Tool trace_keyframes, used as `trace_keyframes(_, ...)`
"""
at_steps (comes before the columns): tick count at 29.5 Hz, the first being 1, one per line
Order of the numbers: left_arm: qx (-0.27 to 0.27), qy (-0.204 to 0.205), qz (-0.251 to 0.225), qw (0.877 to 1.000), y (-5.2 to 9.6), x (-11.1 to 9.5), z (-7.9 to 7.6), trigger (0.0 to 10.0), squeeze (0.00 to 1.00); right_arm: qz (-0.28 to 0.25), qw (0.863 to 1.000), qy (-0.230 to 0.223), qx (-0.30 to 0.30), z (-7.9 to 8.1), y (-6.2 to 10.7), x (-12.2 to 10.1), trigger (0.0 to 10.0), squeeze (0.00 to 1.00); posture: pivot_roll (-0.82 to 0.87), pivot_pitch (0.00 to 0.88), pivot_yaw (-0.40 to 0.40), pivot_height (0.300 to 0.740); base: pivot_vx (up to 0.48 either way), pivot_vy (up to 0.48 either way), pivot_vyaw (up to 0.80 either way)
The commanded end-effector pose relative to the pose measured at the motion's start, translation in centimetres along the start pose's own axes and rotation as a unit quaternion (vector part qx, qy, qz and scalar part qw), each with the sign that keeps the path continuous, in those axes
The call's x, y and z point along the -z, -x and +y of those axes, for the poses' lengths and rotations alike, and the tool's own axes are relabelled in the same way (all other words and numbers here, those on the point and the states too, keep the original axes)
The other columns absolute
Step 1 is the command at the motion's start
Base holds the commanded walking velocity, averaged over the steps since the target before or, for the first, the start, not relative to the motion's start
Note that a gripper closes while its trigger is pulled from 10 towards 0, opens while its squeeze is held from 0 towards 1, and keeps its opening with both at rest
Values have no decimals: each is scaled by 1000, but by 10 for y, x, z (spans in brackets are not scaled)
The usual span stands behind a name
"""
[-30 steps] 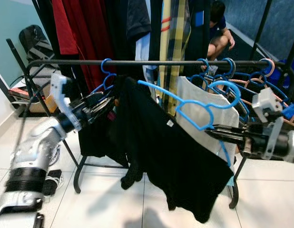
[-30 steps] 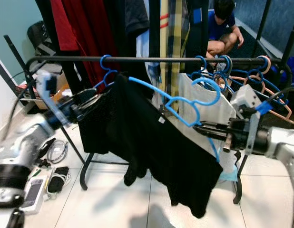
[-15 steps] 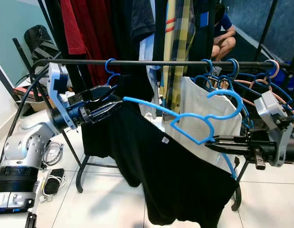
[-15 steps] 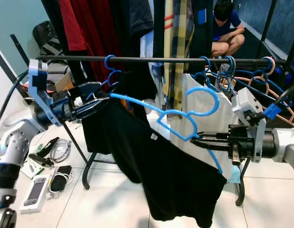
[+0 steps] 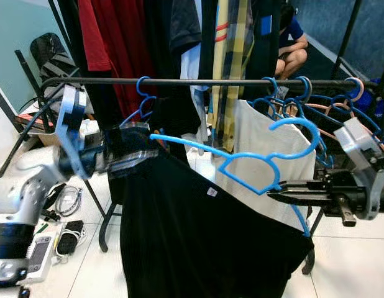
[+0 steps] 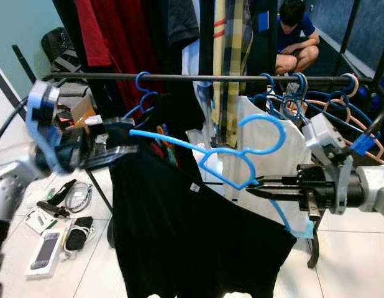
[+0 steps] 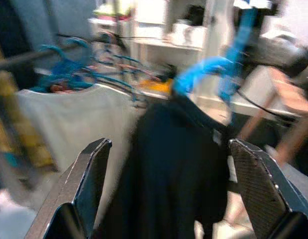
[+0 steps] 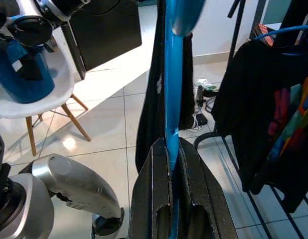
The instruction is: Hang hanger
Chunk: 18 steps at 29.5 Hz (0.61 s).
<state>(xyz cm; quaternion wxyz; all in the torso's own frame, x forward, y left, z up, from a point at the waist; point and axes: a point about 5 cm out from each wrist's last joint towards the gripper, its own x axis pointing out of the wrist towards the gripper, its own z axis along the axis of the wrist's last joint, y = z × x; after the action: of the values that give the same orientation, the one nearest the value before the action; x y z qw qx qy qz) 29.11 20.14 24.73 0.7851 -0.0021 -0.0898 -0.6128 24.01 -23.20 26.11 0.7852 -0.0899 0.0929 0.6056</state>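
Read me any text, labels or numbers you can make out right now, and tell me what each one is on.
No text is readable.
Small white tag on the black shirt: too small to read.
Boxed item on the floor: print too small and blurred.
Blue patch on the dark hanging garment: no legible letters.

Black clothes rail across the scene, hung with blue hangers and pink ones, plus a white shirt. Below, pale tiled floor with a phone and coiled cables beside the rail's left leg.
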Motion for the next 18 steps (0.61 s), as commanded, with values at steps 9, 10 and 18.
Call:
trace_keyframes(9, 37, 17, 27, 999, 4, 5, -8, 7059, 0, -6, 1000, 14, -17, 4, 3, -12, 0, 0, -142, 0, 85, 740, 0, 0, 0)
trace_keyframes(10, 34, 17, 22, 999, 3, 5, -7, 1882, 0, -5, 1000, 15, -19, 4, 3, -13, 0, 0, -142, 0, 85, 740, 0, 0, 0)
trace_keyframes(18, 21, 13, 22, 999, 3, 4, -3, 0, 0, -5, 1000, 16, -20, 6, 4, -14, 0, 0, -147, 0, 90, 740, 0, 0, 0)
